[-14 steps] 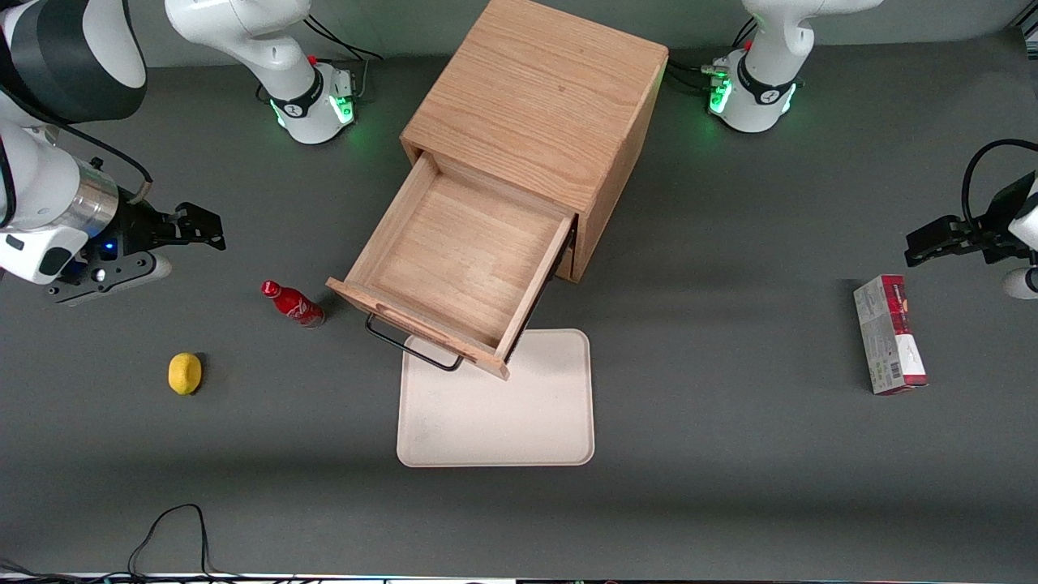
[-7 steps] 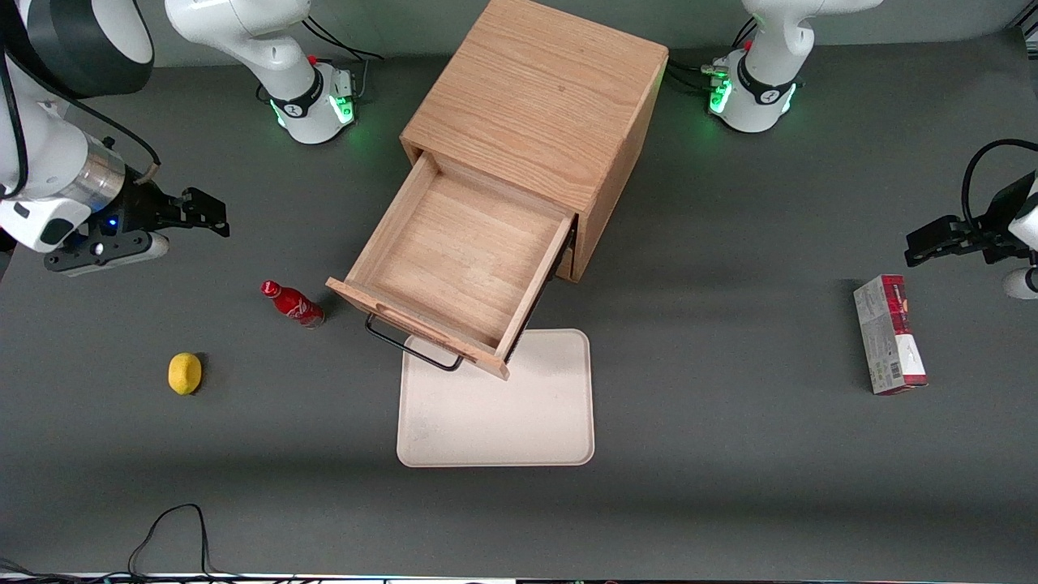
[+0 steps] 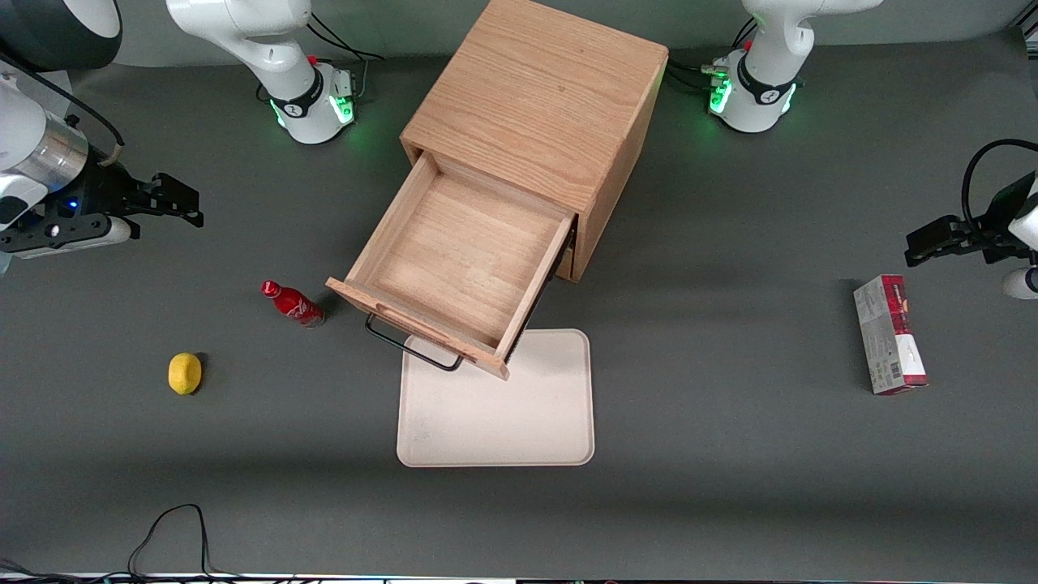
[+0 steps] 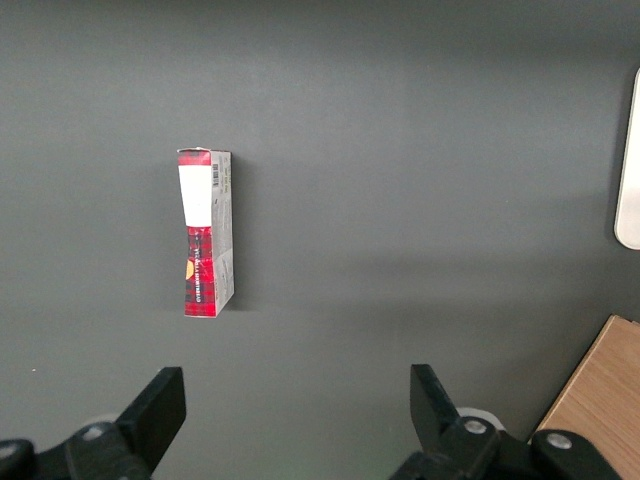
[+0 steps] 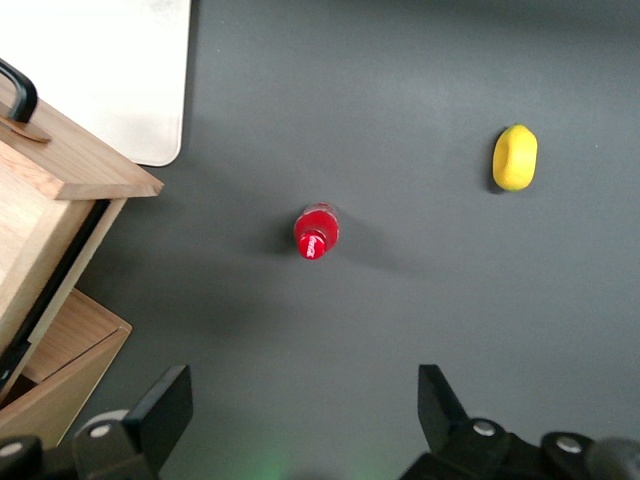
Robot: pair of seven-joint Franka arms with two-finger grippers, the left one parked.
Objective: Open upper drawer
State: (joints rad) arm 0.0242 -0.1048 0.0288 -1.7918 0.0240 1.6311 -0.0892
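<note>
a dark grey tabletop (image 3: 730, 454) carries everything. the light oak cabinet (image 3: 535, 105) stands in the middle of it, turned at an angle, and its upper drawer (image 3: 458, 259) is pulled well out, the bare wooden floor of the drawer showing. the black wire handle (image 3: 409, 345) on the drawer's front overhangs the edge of a cream tray (image 3: 519, 414), which lies flat on the tabletop nearer the front camera than the cabinet. a small red bottle (image 3: 292, 303) stands just beside the drawer's front corner, toward the working arm's end, and a yellow lemon (image 3: 185, 373) lies farther out that way, apart from the bottle. a red and grey carton (image 3: 889, 334) lies toward the parked arm's end of the tabletop. a black cable (image 3: 174, 527) loops at the tabletop's near edge.

the right arm reaches in over its own end of the tabletop, with the claw (image 3: 174, 203) pointing almost straight down, well apart from the drawer and above bare surface. its fingers (image 5: 160, 410) are spread wide with nothing between them.

compared with a second ago, the claw has drawn away from the cabinet, toward the arm's own end of the tabletop and a little farther from the front camera. the drawer, bottle, lemon, tray and carton lie just as they did.
</note>
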